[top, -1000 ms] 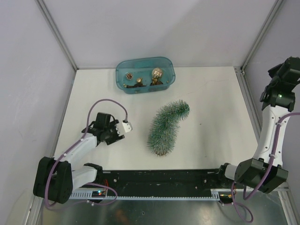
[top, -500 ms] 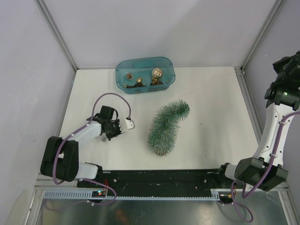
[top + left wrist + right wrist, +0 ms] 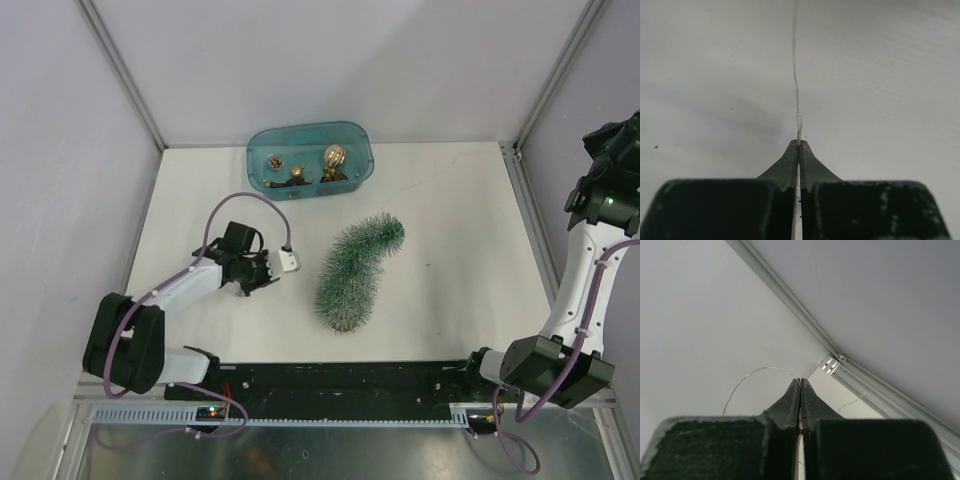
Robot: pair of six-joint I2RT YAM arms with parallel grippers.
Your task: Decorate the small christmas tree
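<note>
The left arm reaches low from the lower left of the top view, elbow bent, forearm angled toward the centre. The left gripper [image 3: 798,145] hangs just over the tabletop [image 3: 450,230], jaws pressed together on a hair-thin wire [image 3: 796,85] that runs straight away from its tips. It is moving low, probably to shift that end.

Just to its right the tree [image 3: 355,270] lies on its side at mid-frame, base toward the bottom, tip bent toward the upper right, undecorated. Beyond it, the tub [image 3: 360,150] holds the ornaments [image 3: 333,157].

At the right edge the right arm stands tall. The right gripper [image 3: 800,382] is closed on a wire [image 3: 757,371] that curls leftward, likely raised to keep the strand clear.
</note>
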